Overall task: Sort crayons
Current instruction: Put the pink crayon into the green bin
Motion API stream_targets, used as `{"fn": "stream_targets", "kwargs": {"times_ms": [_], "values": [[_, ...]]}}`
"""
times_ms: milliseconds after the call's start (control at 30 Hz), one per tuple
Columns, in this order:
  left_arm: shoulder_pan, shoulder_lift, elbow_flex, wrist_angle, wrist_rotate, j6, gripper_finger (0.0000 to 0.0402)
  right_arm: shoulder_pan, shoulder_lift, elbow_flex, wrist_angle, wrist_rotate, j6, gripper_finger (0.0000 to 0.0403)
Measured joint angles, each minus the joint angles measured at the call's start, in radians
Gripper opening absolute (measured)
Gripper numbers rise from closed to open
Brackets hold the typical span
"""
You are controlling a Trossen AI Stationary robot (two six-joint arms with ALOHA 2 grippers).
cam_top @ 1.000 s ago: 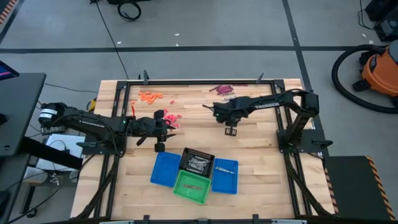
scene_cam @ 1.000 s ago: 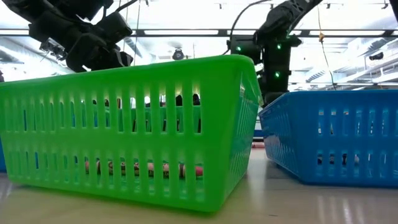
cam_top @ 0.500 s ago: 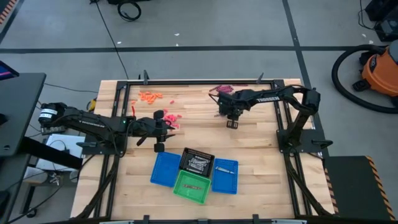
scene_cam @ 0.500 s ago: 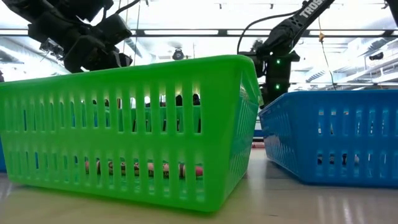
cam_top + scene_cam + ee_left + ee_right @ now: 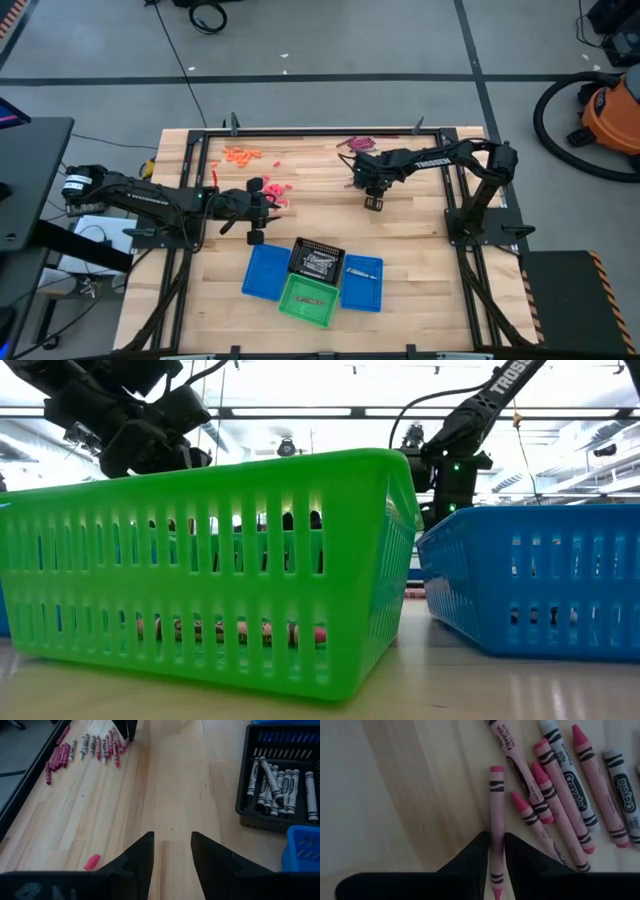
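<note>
Right gripper (image 5: 493, 851) down at the far-edge pile of crayons (image 5: 358, 144) — fingers closing around one pink crayon (image 5: 495, 805), lying flat on the table (image 5: 420, 240). Left gripper (image 5: 171, 851) near the scattered pink eraser caps — fingers apart, holding nothing. Grey crayons sorted in the black basket (image 5: 280, 815).

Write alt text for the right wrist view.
The right end effector has its two dark fingers on either side of one pink paper-wrapped crayon lying on the pale wooden table. More pink and grey-white crayons lie loose beside it.
</note>
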Motion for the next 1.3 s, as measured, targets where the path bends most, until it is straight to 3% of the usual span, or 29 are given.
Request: {"fn": "stream_targets", "kwargs": {"times_ms": [233,667,1000,1300], "values": [[0.0,0.0,0.0,0.0,0.0,0.0,0.0141,0.0,0.002,0.005,-0.008,-0.006,0.024,0.0011],[0.0,0.0,0.0,0.0,0.0,0.001,0.0141,0.059,0.01,0.145,-0.079,-0.013,0.074,0.0009],[0.001,0.0,-0.09,0.176,0.0,0.053,0.0141,0.209,0.008,0.3,-0.068,-0.219,0.208,0.0009],[0.025,0.0,-0.105,0.189,-0.001,0.025,0.0141,0.373,0.007,0.342,0.125,-0.37,0.388,0.0009]]}}
